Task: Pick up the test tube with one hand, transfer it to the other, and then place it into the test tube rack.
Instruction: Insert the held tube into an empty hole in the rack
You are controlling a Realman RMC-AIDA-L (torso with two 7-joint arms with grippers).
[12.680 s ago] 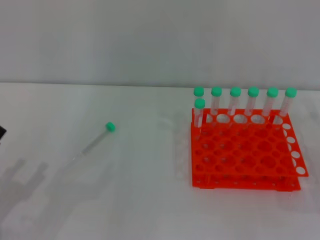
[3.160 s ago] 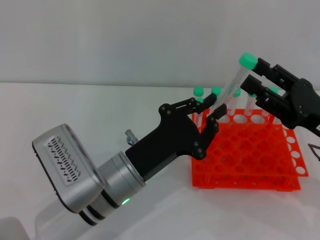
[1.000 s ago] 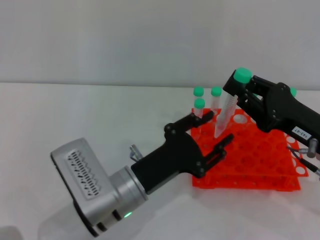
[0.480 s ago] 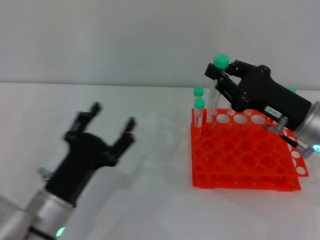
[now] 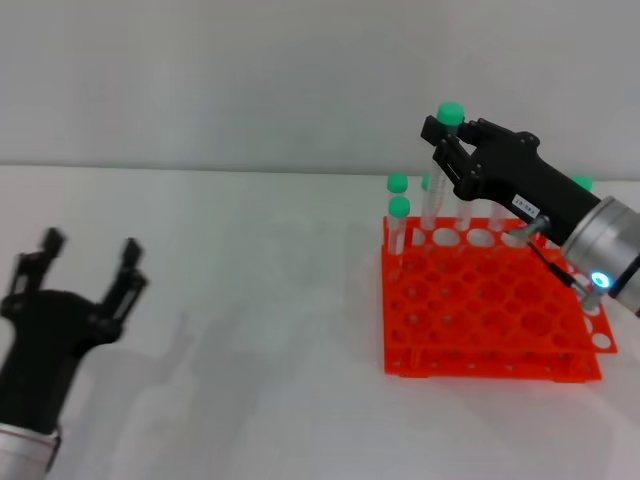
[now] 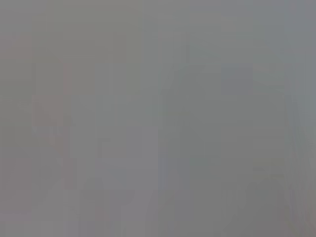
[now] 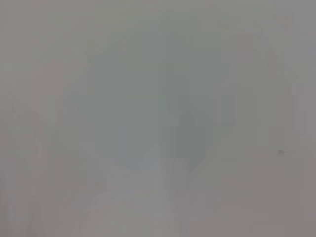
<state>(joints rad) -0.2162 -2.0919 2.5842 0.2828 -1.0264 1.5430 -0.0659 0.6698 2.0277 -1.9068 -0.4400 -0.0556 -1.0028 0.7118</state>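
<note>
**Tube handed over, left arm pulled back**

The test tube (image 5: pixel 441 170) lay at first on the table (image 5: pixel 260 300) at the left; now the right gripper (image 5: pixel 447 150) holds it upright near its green cap, above the back row of the test tube rack (image 5: pixel 490 310). A moment ago it was more tilted. The left gripper (image 5: pixel 85 262), which before reached to the rack beside the tube, has moved back to the near left corner, fingers spread and empty.

- Your head view is evenly bright and slightly soft — faint shadows lie on the white table (image 5: pixel 250 400) at lower left.
- Both your wrist views show only a featureless grey blur — nothing resolves.
</note>
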